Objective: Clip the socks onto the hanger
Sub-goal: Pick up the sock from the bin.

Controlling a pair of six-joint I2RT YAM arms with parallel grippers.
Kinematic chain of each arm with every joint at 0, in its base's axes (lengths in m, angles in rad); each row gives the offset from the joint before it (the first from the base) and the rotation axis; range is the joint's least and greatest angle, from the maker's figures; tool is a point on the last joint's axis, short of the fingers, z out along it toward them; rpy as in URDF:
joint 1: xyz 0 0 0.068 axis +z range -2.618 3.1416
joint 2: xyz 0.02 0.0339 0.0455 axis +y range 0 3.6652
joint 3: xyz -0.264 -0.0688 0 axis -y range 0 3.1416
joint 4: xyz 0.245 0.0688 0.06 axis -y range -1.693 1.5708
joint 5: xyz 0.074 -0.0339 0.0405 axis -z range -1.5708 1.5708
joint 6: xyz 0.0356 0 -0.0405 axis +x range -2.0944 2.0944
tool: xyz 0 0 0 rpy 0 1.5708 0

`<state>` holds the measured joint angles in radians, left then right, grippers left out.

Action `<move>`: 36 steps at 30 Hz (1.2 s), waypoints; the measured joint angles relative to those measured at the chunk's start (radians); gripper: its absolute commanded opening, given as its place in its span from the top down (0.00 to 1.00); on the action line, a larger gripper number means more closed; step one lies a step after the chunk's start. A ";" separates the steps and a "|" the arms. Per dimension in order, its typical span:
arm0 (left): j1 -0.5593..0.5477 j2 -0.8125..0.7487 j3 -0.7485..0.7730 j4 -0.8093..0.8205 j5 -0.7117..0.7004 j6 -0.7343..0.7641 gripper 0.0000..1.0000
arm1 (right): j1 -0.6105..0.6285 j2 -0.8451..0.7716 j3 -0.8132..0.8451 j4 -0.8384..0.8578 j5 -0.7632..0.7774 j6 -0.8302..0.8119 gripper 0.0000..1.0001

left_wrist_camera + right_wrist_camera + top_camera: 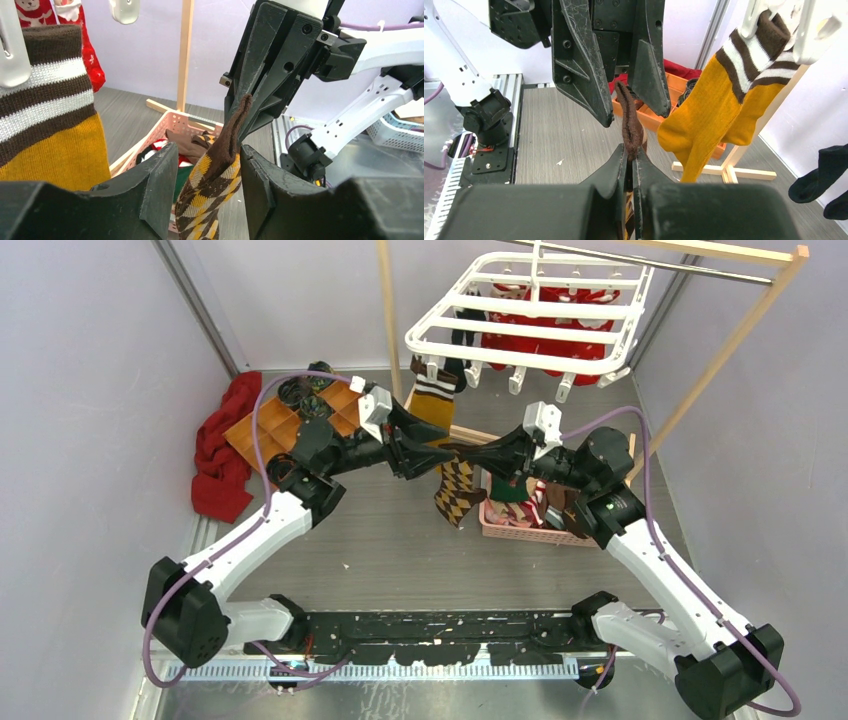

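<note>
Above the middle of the table [380, 550], the two grippers meet tip to tip with the argyle sock [458, 490] hanging between them. The right gripper [630, 156] has its jaws pressed together on the sock's brown cuff, which stands up as a narrow folded edge above the fingertips. The patterned foot hangs free below, clear of the table.

The left gripper [207, 167] faces it with its jaws parted, one finger [160, 180] on each side of the sock. In the right wrist view a gap shows on one side of the cuff. Whether the other finger brushes the fabric lower down cannot be told.

The hanger [510, 358] hangs over the far edge of the table, beyond both grippers and higher than they are. A mustard sock [704, 120] with brown and white bands is already held by a white clip [819, 25] at the hanger's near left corner and hangs just behind the left gripper.

A pink basket [530, 532] holding more socks sits under the right arm, toward the right edge of the table.
</note>
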<state>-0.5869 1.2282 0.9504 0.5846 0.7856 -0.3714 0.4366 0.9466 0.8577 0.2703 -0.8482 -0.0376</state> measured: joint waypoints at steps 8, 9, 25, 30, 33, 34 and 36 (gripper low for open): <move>0.009 0.023 -0.033 0.108 0.001 -0.071 0.56 | -0.004 0.000 0.003 0.030 0.001 0.037 0.99; 0.010 0.025 -0.035 0.114 0.001 -0.074 0.56 | -0.006 0.000 0.003 0.032 0.001 0.042 0.99; 0.031 0.057 -0.039 0.209 0.020 -0.143 0.73 | -0.007 0.000 0.003 0.059 0.001 0.075 0.99; 0.033 0.076 -0.039 0.257 0.043 -0.181 0.88 | -0.007 0.000 0.006 0.059 0.001 0.076 0.99; 0.034 0.089 -0.038 0.297 0.064 -0.211 1.00 | -0.007 0.000 0.010 0.059 0.001 0.077 0.98; 0.035 0.095 -0.037 0.312 0.074 -0.221 1.00 | -0.007 0.001 0.010 0.060 0.001 0.078 0.97; 0.041 0.111 -0.037 0.350 0.088 -0.248 1.00 | -0.007 0.001 0.012 0.059 0.001 0.078 0.90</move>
<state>-0.5457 1.3388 0.9138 0.9348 0.8734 -0.6197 0.4297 0.9474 0.8700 0.3294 -0.8471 0.0406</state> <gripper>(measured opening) 0.019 0.098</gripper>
